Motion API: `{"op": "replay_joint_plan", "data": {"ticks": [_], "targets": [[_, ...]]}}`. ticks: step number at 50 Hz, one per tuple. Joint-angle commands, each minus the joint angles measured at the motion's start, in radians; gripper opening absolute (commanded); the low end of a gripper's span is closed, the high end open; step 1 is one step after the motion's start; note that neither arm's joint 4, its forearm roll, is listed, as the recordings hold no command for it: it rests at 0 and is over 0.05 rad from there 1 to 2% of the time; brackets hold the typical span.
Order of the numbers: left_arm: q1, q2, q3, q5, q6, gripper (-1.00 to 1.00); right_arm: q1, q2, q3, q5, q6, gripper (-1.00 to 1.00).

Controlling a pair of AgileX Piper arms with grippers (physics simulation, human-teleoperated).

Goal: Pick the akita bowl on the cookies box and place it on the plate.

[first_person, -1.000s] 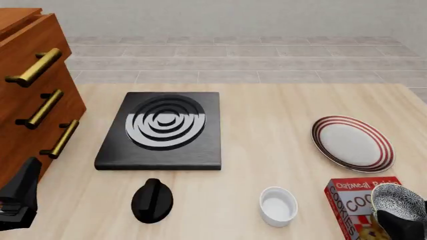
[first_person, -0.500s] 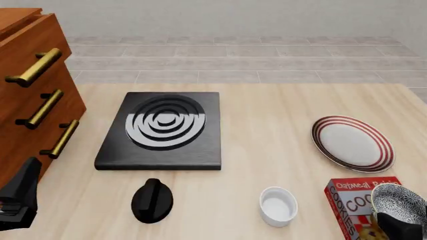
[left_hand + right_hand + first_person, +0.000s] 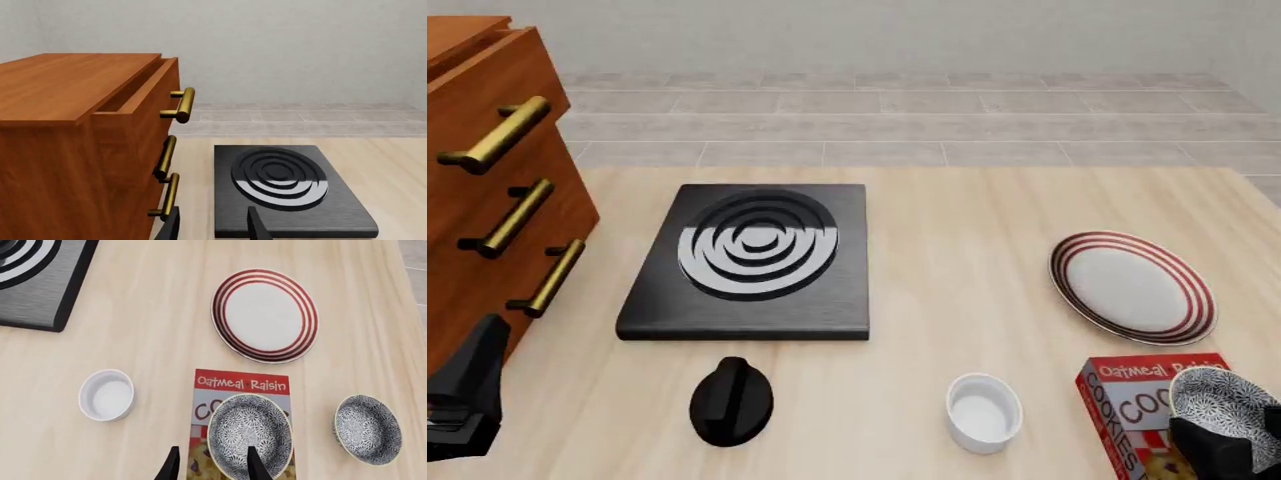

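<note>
Front view crops the akita bowl (image 3: 1224,403) behind the right end effector (image 3: 210,463) (fingers apart, ungrasping).

Table (image 3: 961,210): pale wood-grain top. Directly on it:
- wooden drawer cabinet (image 3: 487,190), brass handles, left edge;
- black square stove (image 3: 754,262) with grey rings;
- black knob (image 3: 731,400) near the stove;
- white ramekin (image 3: 984,411);
- red-striped plate (image 3: 1132,287);
- red cookies box (image 3: 1132,405);
- second speckled bowl (image 3: 367,429) beside the box.
</note>
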State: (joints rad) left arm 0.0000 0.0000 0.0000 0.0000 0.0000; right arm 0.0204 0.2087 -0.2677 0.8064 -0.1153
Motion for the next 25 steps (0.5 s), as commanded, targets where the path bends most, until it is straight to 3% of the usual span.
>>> {"op": "replay_joint_plan", "data": {"ticks": [1,25], "targets": [[0.0,0.0,0.0,0.0,0.0,1.0,-0.001,0.021,0.031,-0.05,0.012,1.0],[0.0,0.0,0.0,0.0,0.0,1.0,-0.006,0.02,0.083,-0.094,0.035,1.0]]}}
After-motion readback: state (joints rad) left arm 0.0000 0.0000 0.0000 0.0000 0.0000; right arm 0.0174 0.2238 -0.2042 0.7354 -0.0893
